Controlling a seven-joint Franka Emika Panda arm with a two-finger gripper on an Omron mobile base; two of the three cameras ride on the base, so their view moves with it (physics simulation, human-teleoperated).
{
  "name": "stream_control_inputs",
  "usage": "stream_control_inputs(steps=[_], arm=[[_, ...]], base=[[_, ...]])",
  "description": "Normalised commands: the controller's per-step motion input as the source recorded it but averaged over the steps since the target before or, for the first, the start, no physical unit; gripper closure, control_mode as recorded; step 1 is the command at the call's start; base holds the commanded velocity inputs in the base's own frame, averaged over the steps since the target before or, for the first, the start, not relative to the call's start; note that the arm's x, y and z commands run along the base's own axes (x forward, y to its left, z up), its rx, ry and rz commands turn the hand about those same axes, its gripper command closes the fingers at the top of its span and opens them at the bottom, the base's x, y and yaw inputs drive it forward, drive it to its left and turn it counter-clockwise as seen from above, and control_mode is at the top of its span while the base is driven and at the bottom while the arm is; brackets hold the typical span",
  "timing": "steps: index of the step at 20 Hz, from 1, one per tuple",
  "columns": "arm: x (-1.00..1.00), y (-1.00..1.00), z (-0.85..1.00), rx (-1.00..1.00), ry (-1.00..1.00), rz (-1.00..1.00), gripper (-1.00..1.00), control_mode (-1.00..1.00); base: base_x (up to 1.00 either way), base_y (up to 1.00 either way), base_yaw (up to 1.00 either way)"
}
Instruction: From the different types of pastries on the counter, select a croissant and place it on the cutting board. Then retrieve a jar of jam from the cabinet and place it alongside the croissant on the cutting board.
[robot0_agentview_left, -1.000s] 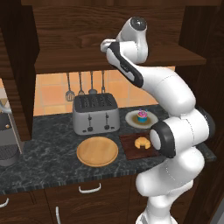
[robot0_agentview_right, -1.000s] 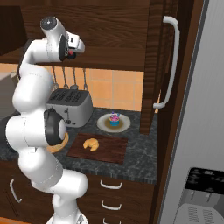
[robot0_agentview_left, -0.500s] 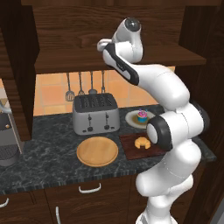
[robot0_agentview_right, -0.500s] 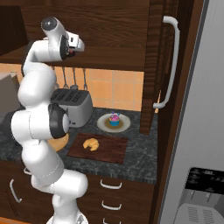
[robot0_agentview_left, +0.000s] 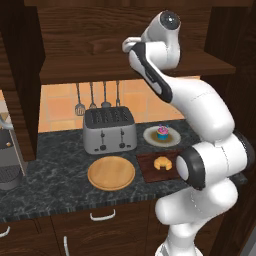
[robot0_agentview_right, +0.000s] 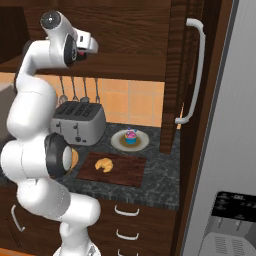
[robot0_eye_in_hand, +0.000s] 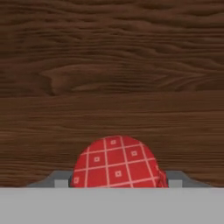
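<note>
A jar of jam (robot0_eye_in_hand: 116, 162) with a red checked top sits close in front of the hand camera, against the cabinet's wood-grain back panel (robot0_eye_in_hand: 109, 65). My gripper (robot0_eye_in_hand: 119, 183) has a finger flush against each side of the jar and looks shut on it. The hand (robot0_agentview_left: 128, 46) is raised inside the cabinet above its shelf board (robot0_agentview_left: 85, 70), and also shows as the gripper (robot0_agentview_right: 92, 45) in the right base view. Down on the counter (robot0_agentview_left: 55, 170), the golden croissant (robot0_agentview_left: 161, 163) lies on the dark reddish cutting board (robot0_agentview_left: 149, 172).
A pink-frosted cupcake (robot0_agentview_left: 162, 132) sits on a white plate behind the board. A silver toaster (robot0_agentview_left: 109, 131) and a round tan wooden plate (robot0_agentview_left: 111, 173) stand left of the board. Utensils hang on the tiled wall. A tall cabinet door with a white handle (robot0_agentview_right: 192, 75) stands at the right.
The upper arm has swung a little to the right and the hand has edged slightly up and back toward my base. The croissant and the board have not moved.
</note>
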Motion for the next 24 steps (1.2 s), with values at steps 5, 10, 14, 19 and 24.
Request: stream_control_inputs(steps=[5, 10, 14, 19, 24], arm=[[-1.0, -0.54, 0.01, 0.0, -0.09, 0.0, 1.0, -1.0], [-1.0, -0.43, -0.06, 0.0, -0.05, 0.0, 1.0, -1.0], [-1.0, -0.31, 0.0, 0.0, -0.04, 0.0, 1.0, -1.0], [-1.0, -0.22, -0.01, 0.0, -0.04, 0.0, 1.0, -1.0], [-1.0, -0.19, -0.28, 0.0, -0.01, 0.0, 1.0, -1.0]], base=[[0.0, 0.0, 0.0], [0.0, 0.0, 0.0], [0.0, 0.0, 0.0], [0.0, 0.0, 0.0], [0.0, 0.0, 0.0]])
